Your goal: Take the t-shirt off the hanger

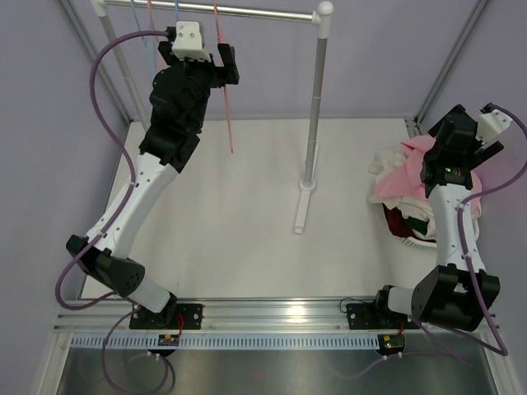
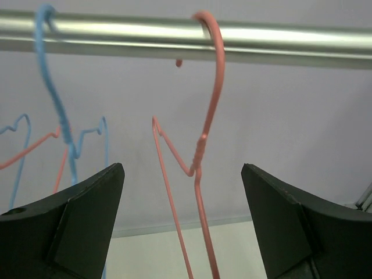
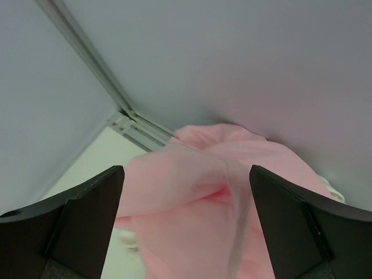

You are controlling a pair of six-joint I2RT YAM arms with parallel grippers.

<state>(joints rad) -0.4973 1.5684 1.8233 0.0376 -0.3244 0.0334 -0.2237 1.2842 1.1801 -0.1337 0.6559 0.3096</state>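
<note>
Walls [image 1: 272, 74]: plain pale lilac-grey, evenly lit. Table [image 1: 239, 247]: white matt top. Aluminium frame posts [image 1: 449, 58] stand at the far corners. Aluminium rail [image 1: 272, 311] runs along the near edge. Clothes rack [image 1: 315, 107]: white post, steel bar, standing on the table.

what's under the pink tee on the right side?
Under the pink tee: pale garments and dark red fabric, piled in a white basket. The right arm covers the rest of the pile.

Bright, even light around me; glare streaks the rail [image 2: 279, 38], and the pink cloth [image 3: 192, 192] by my right fingers [image 3: 70, 226] blurs.
</note>
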